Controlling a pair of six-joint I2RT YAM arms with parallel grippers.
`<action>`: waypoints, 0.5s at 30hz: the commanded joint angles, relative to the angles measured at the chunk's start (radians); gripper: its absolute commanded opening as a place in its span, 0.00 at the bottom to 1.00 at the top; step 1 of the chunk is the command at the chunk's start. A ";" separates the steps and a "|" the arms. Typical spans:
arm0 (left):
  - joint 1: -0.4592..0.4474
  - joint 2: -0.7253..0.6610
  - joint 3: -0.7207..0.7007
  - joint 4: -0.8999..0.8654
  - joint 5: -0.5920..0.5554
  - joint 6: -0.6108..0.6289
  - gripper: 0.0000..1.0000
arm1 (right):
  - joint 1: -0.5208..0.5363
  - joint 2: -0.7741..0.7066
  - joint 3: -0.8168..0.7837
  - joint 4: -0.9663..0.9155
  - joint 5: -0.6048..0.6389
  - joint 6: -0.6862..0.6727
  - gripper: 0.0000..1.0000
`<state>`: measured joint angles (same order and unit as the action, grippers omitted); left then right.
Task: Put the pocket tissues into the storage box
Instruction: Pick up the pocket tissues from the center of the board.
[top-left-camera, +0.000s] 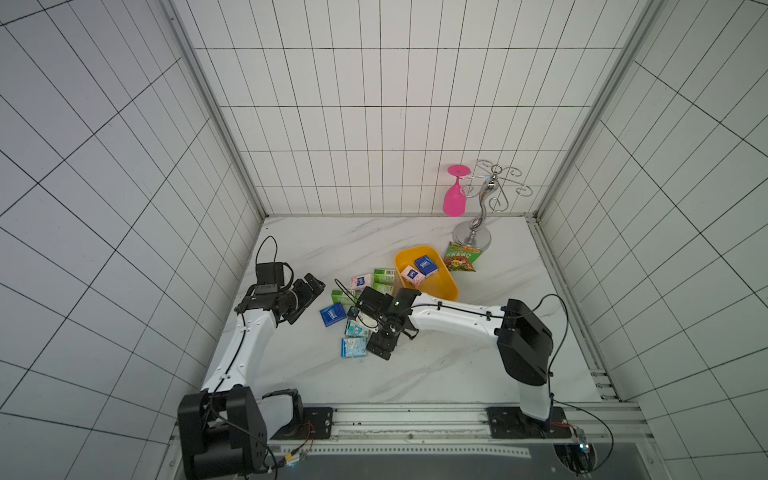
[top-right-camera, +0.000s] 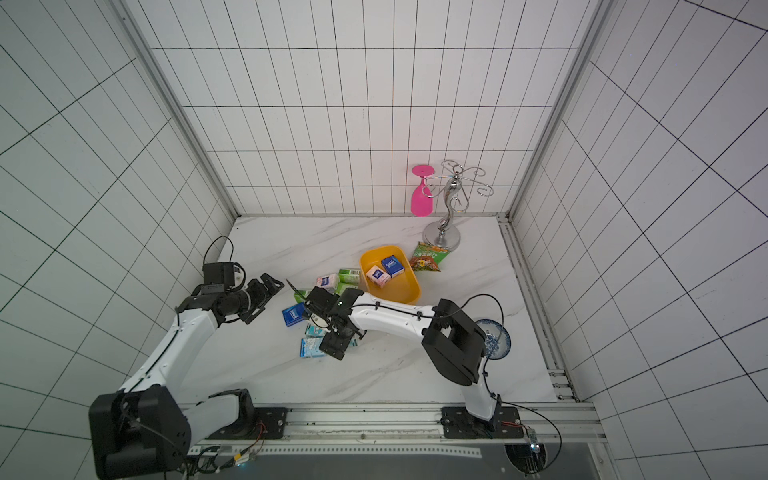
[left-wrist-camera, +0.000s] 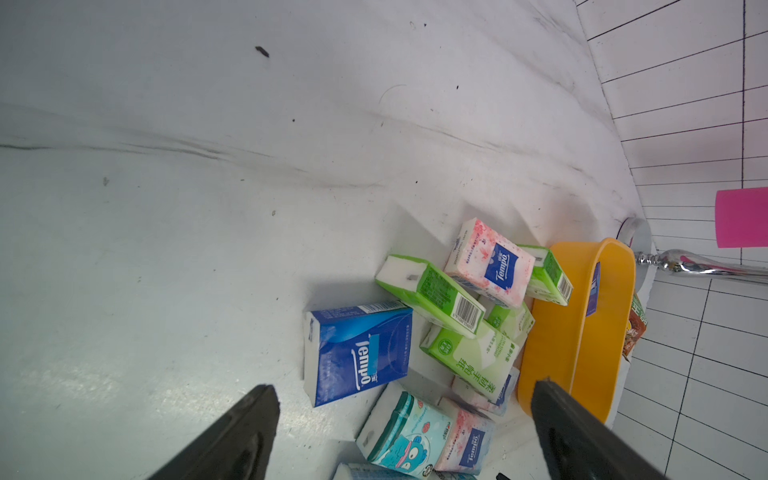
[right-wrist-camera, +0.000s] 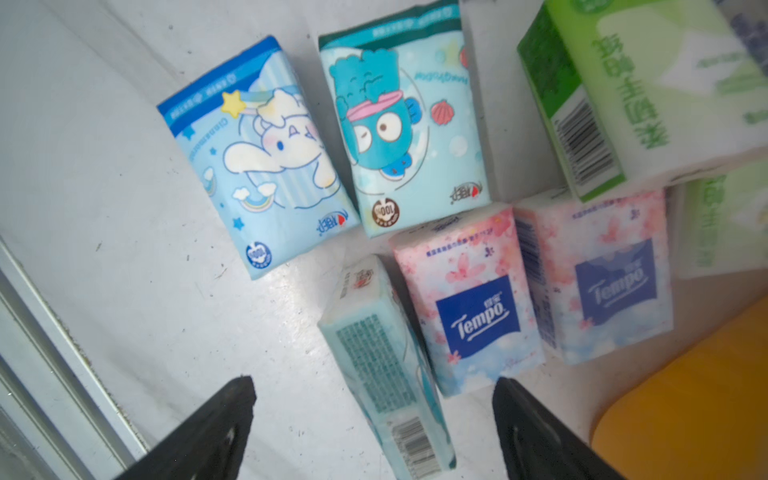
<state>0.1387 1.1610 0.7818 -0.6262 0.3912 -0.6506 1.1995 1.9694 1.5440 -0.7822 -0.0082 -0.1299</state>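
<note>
right claw is hanging over the near end of the tissue pile, jaws spread wide, gripping nothing. a teal pack on its edge is sitting right between the fingertips in the right wrist view; can't tell if a pad is touching it.

judgement: step in hand is picking the next pack. to do it well, come straight down so the fingers straddle the broad faces of that pack, squeeze at mid-length, not the barcode end, lift clear before swinging to the box. the pink pack is lying just beside it, so get that finger into the gap or it'll drag two.

left claw is also fully released, empty, pointing at the pile from the left side of the worktop, apart from the packs. nearest to it is the blue pack.

tissues: roughly ten are lying loose mid-worktop, some leaning on each other, between the arms and up against the box's left wall. two are already lying in the box, a pink one and a blue one.

beyond the box, toward the far right corner: snack bag, then a glass rack with a pink glass hanging on it.
</note>
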 joint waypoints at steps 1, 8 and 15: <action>0.003 -0.015 -0.003 0.000 0.007 0.014 0.98 | -0.019 0.041 0.045 -0.025 0.022 -0.046 0.90; 0.003 -0.008 -0.011 0.011 0.009 0.013 0.98 | -0.022 0.039 0.019 -0.029 -0.033 -0.043 0.66; 0.004 0.005 -0.007 0.019 0.021 0.007 0.98 | -0.021 0.060 0.030 -0.029 -0.071 -0.020 0.49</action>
<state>0.1387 1.1618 0.7807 -0.6247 0.3988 -0.6479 1.1786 2.0033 1.5581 -0.7887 -0.0498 -0.1608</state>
